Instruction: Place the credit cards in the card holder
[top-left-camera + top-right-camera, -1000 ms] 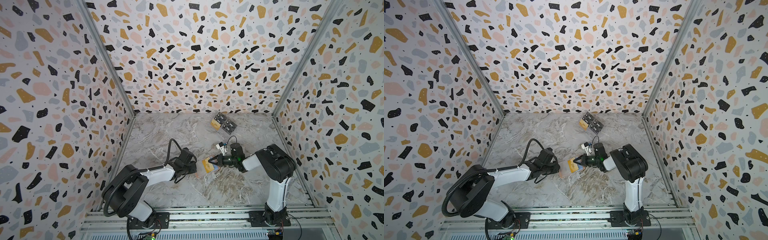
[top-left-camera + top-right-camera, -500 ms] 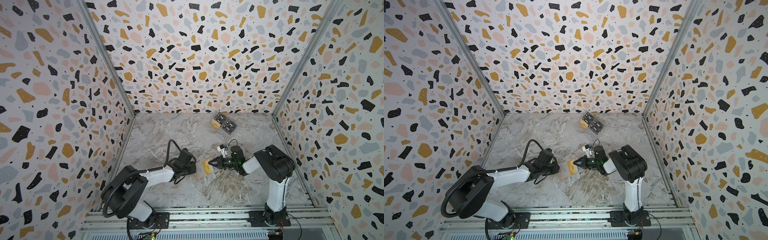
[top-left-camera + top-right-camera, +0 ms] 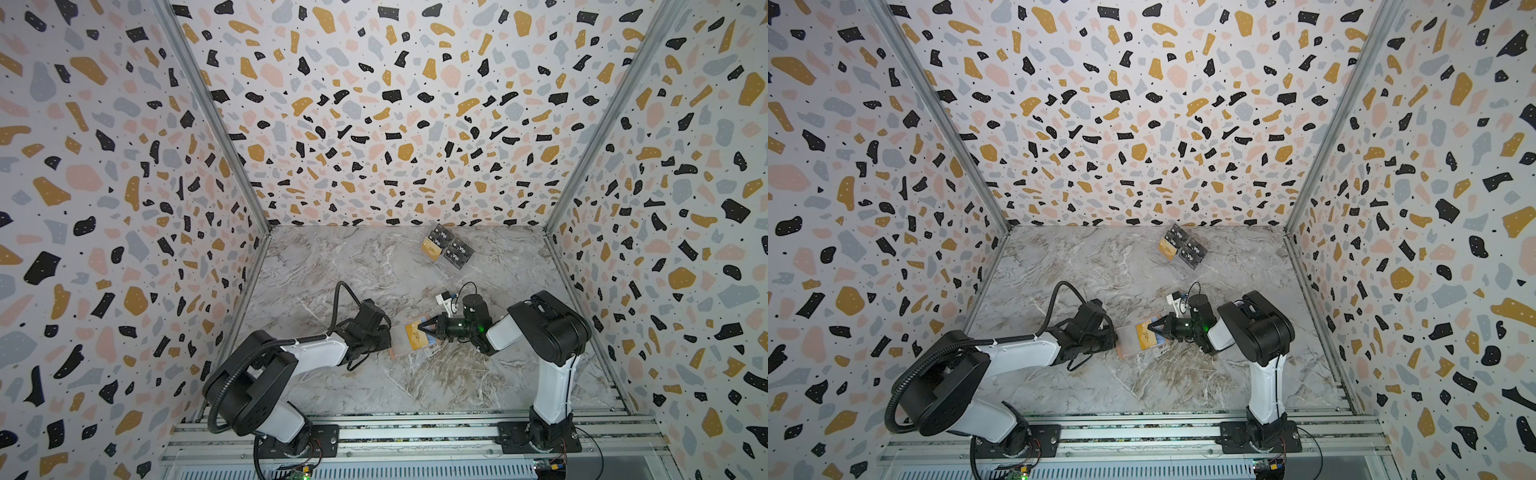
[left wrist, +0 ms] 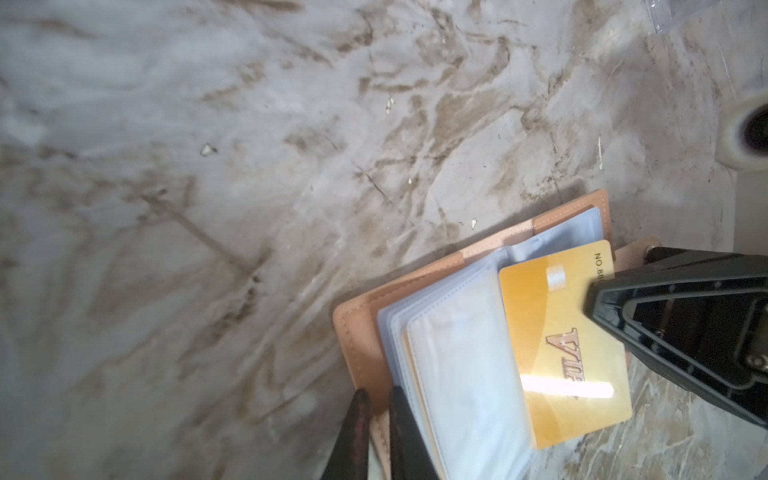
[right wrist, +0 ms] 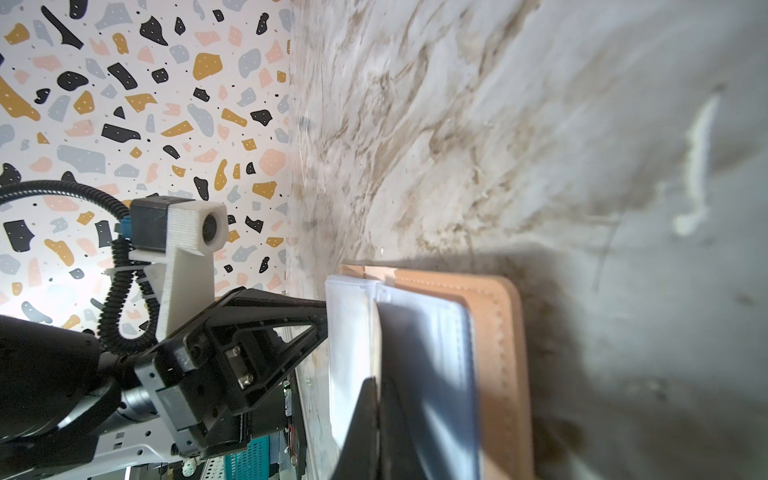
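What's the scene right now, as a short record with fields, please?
card holder: open on the marble table, clear sleeves fanned
gold VIP card: at the sleeves, inserted or not unclear
right fingers: shut on the gold VIP card
left fingers: part open at the card holder's tan cover
spare cards: black and gold, by the back wall

Card holder [image 3: 400, 350] lies on the table [image 3: 332, 266], credit cards [image 3: 449, 252] well behind it.
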Controlling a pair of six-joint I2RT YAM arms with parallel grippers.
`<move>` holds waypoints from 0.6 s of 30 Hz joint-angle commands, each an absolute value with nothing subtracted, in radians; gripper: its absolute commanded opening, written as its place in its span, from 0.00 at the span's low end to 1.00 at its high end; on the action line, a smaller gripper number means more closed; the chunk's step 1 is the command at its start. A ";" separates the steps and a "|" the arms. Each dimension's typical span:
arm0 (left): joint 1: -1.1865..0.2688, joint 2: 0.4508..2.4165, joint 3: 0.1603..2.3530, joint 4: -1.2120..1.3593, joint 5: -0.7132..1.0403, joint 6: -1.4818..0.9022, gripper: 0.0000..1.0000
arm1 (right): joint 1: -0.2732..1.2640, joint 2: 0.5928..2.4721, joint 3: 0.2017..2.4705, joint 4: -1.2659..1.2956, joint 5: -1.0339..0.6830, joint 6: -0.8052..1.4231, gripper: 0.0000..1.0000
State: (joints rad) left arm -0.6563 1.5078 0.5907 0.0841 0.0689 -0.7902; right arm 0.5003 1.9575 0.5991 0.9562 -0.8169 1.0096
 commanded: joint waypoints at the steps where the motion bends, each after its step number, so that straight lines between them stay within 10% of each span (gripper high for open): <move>1: -0.653 1.522 0.581 0.129 0.087 -0.792 0.13 | 0.517 1.930 0.605 0.931 -0.828 1.002 0.00; 18: -0.653 1.525 0.577 0.133 0.091 -0.788 0.11 | 0.535 1.945 0.618 0.971 -0.833 1.029 0.00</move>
State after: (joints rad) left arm -0.6556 1.5169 0.5842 0.1078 0.0692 -0.7898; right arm 0.5213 1.9568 0.6048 0.9596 -0.8223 1.0180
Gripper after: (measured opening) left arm 0.110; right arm 0.048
